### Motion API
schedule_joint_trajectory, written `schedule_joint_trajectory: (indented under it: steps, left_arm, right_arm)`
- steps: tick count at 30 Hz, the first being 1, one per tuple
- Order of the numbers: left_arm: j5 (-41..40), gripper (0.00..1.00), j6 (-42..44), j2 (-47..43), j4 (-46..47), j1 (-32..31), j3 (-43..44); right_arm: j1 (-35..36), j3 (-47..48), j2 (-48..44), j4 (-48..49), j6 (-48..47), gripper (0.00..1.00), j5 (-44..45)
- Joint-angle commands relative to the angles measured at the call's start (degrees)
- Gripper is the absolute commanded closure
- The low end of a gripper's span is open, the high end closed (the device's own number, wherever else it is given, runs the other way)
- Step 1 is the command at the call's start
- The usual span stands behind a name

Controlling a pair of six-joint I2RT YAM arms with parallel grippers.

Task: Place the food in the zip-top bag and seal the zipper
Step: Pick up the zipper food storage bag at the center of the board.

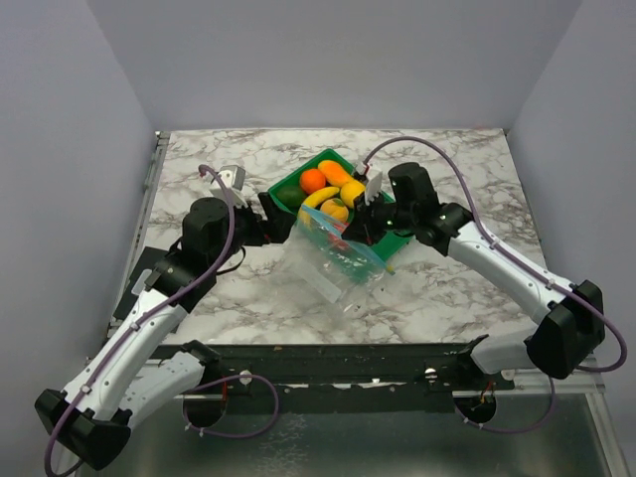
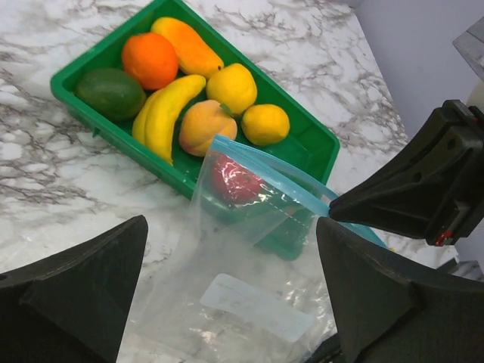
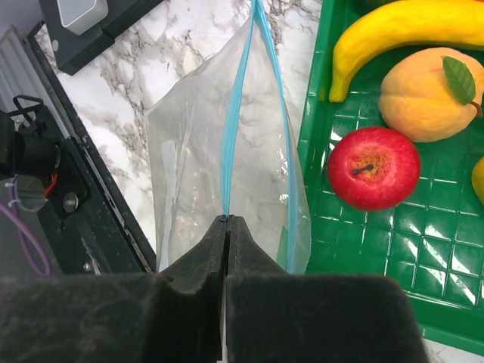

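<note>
The clear zip-top bag [image 1: 333, 263] lies in front of the green tray [image 1: 298, 179], its mouth raised over the tray's near edge. My right gripper [image 1: 356, 234] is shut on the zipper [image 3: 236, 113], the light blue strip; its fingertips [image 3: 227, 221] pinch it. My left gripper [image 2: 231, 227] is open and empty, its fingers just left of the bag [image 2: 249, 302] without touching it. The food lies in the tray: an orange [image 2: 149, 59], a banana [image 2: 168, 113], lemons [image 2: 232, 87], a dark green piece [image 2: 110, 93], a peach [image 2: 203, 126] and a red apple [image 3: 373, 168].
The tray [image 2: 76, 83] stands at the middle back of the marble table. The black front rail [image 1: 338, 358] runs along the near edge. Grey walls close in the left, right and back. Both arms meet near the tray.
</note>
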Motion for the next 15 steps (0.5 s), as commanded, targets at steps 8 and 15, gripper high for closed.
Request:
schedule_joint_trajectory:
  steps: [8,15]
  left_arm:
    - [11.83,0.11,-10.74,5.54,-9.61,-0.05,5.9]
    - [14.53,0.12,-11.67,4.2,-11.77,-0.04,6.16]
  right_arm:
    - [8.73,-3.09,-7.06,4.18,4.95,0.99,16.76]
    - [13.89,-3.37,-9.71,6.01,8.65,0.99,21.9]
